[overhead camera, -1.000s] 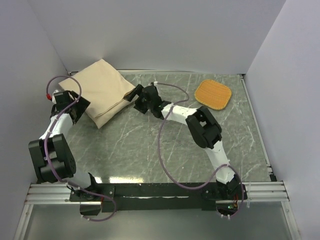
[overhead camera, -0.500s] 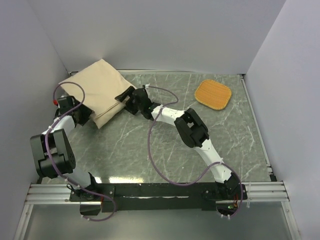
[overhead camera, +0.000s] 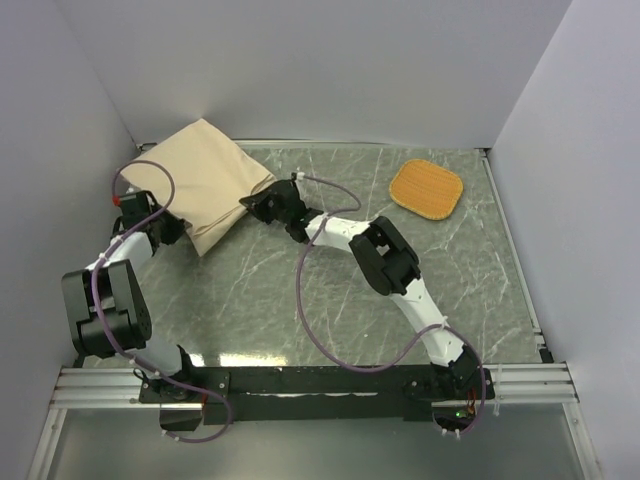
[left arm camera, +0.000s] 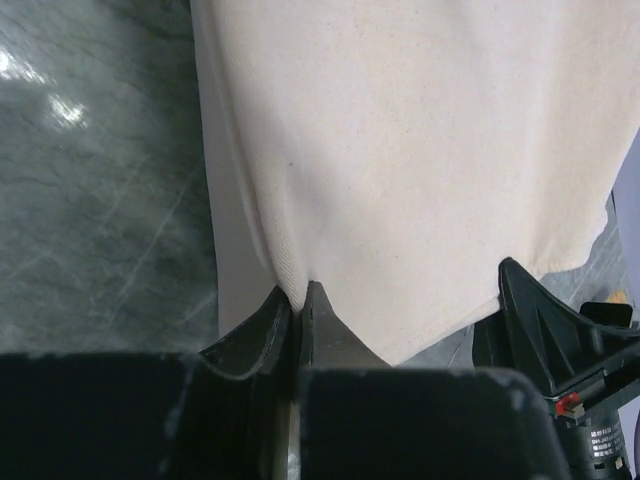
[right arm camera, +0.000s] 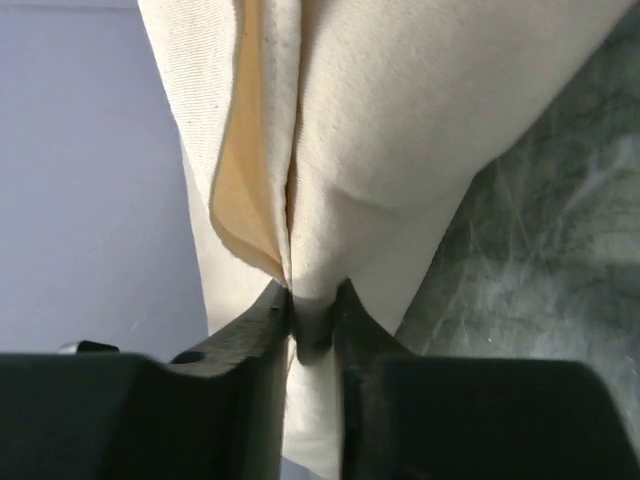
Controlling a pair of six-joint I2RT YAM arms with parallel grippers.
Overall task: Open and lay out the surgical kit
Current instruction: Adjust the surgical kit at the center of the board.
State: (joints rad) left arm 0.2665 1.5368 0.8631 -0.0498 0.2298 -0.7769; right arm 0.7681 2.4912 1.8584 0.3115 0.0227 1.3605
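one wrapped cloth bundle (overhead camera: 205,175), contents hidden

The worktop (overhead camera: 300,300) is a dark green-grey slab with pale marble veining, and light glares off it along the near edge. Two things lie directly on it. A folded bundle of beige wrapping cloth (overhead camera: 205,175) sits in the far left corner, turned askew to the edges, with one corner pointing toward the middle. An orange woven pad (overhead camera: 427,189), a rounded square, lies flat close to the far edge, toward the far right corner and well apart from the cloth.
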